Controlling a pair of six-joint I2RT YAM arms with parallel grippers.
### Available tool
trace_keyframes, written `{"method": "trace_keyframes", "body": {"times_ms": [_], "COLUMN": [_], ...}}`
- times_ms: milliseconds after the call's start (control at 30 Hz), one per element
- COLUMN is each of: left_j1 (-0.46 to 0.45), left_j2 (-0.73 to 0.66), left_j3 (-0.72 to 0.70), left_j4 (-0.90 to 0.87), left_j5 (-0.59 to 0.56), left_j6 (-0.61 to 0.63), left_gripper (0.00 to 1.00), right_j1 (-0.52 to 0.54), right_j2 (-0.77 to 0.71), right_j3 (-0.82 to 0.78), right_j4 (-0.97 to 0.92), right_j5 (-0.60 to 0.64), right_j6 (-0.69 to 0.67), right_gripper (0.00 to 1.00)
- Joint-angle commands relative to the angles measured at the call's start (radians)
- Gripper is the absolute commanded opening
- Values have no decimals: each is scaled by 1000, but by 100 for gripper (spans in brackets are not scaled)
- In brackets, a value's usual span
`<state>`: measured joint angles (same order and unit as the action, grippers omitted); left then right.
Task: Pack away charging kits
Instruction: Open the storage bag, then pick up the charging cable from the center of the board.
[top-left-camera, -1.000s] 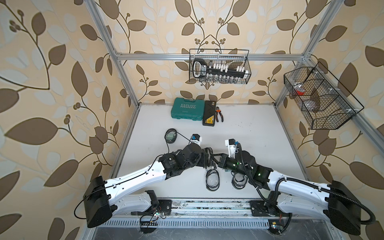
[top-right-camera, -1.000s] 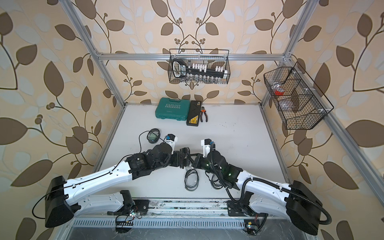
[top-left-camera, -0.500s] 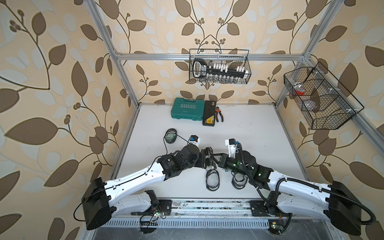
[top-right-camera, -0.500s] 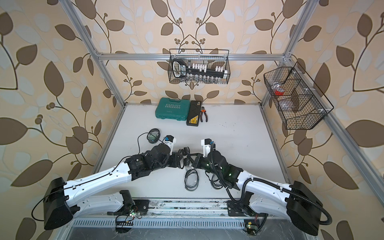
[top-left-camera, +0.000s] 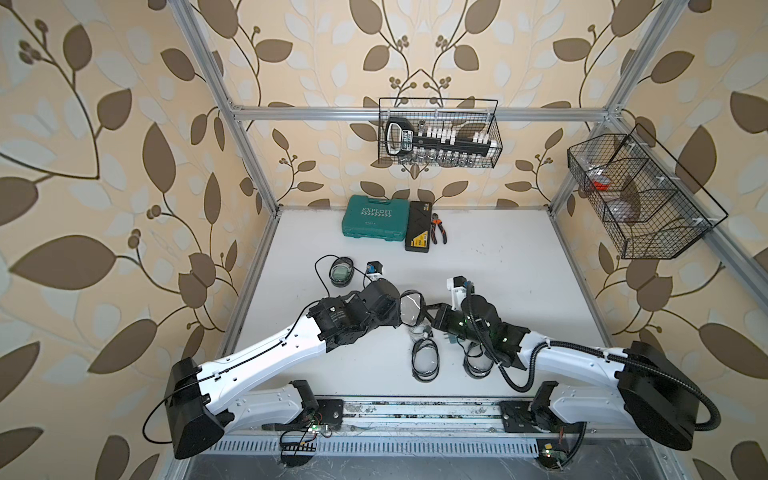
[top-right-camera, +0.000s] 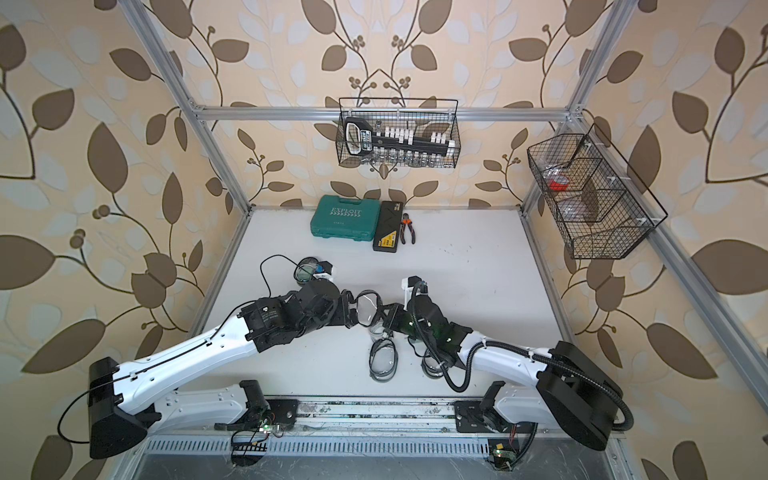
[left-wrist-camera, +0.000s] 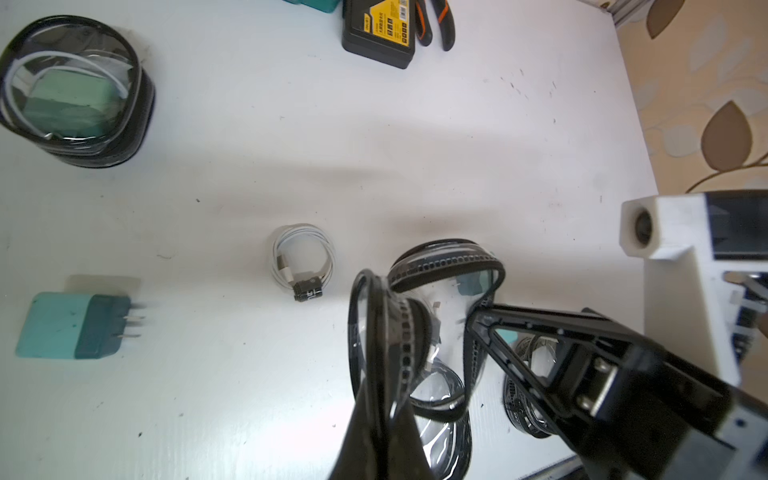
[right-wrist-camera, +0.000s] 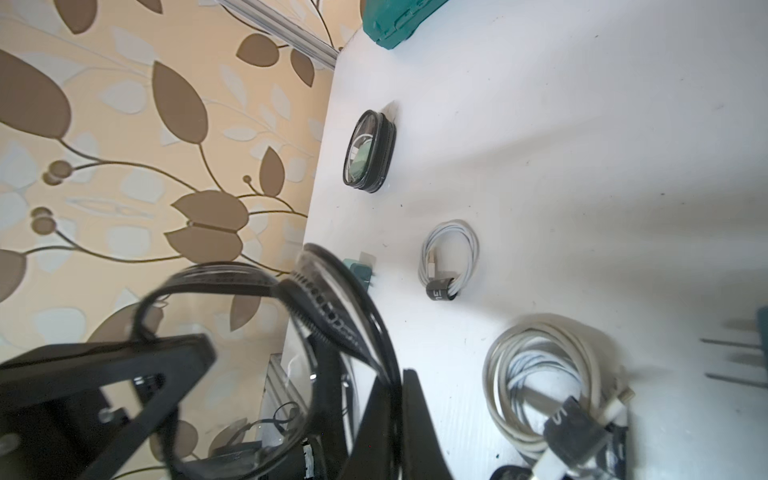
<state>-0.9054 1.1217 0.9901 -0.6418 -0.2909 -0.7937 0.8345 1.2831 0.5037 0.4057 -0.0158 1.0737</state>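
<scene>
Well apart from the large teal plastic tool case (top-left-camera: 374, 223), on its side toward the arm bases, a palm-sized clear oval zip pouch with a black rim (top-left-camera: 411, 312) is held, apparently lifted off the white table (top-left-camera: 519, 257), with its mouth spread. One flap is pinched tight by the left gripper (top-left-camera: 399, 309), as seen in the left wrist view; the opposite rim is clamped by the right gripper (top-left-camera: 430, 319), so that the pouch is stretched between the two. Whether anything lies inside cannot be told. Between the tool case and the held pouch, a second oval pouch (left-wrist-camera: 75, 91), already loaded with a teal adapter and white cable, is laid on the table; near it a loose teal cube plug adapter with metal prongs (left-wrist-camera: 75, 326) and a small coiled white cable with a black band (left-wrist-camera: 303, 259) are listed, apart from one another. Farther from the tool case than the held pouch, a flat black-rimmed pouch (top-left-camera: 424, 363), seemingly empty, and a larger coil of grey-white cable (right-wrist-camera: 552, 382) are recorded. Step in hand, as judged: a pouch is opened and presented for loading. Next move, as judged: one grip must be released to fetch the loose adapter or the small coil, while the mouth is propped wide by the other; a slack rim may fold shut, and prongs may be caught on the zip.
</scene>
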Motion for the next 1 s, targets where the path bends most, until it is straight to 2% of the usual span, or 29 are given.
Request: {"method": "trace_keyframes", "body": {"times_ms": [0, 167, 267, 400, 500, 633, 767, 867, 967], "left_j1": [33, 123, 197, 256, 292, 316, 330, 331, 332], "left_j2": [15, 95, 127, 126, 126, 143, 145, 139, 133], "left_j3": [35, 58, 45, 20, 5, 18, -3, -14, -19], "left_j4": [-133, -226, -235, -266, -279, -372, -340, -317, -314], "left_j5": [-99, -62, -14, -57, -63, -175, -172, -162, -164], "left_j6": [-19, -51, -46, -55, -55, -112, -89, -77, -72], "left_gripper": [0, 0, 0, 0, 0, 0, 0, 0, 0], "right_j1": [-6, -5, -5, -5, -5, 12, 47, 54, 75], "right_j2": [60, 207, 277, 330, 371, 412, 414, 434, 488], "right_j3": [38, 135, 188, 253, 306, 361, 384, 415, 511], "right_j4": [-29, -48, -58, -131, -183, -224, -224, -276, -461], "right_j5": [11, -39, -53, -11, -7, -10, 15, 41, 165], "right_j6": [-12, -65, -119, -165, -208, -239, -274, -260, -236], "right_gripper": [9, 15, 28, 44, 50, 55, 67, 65, 60]}}
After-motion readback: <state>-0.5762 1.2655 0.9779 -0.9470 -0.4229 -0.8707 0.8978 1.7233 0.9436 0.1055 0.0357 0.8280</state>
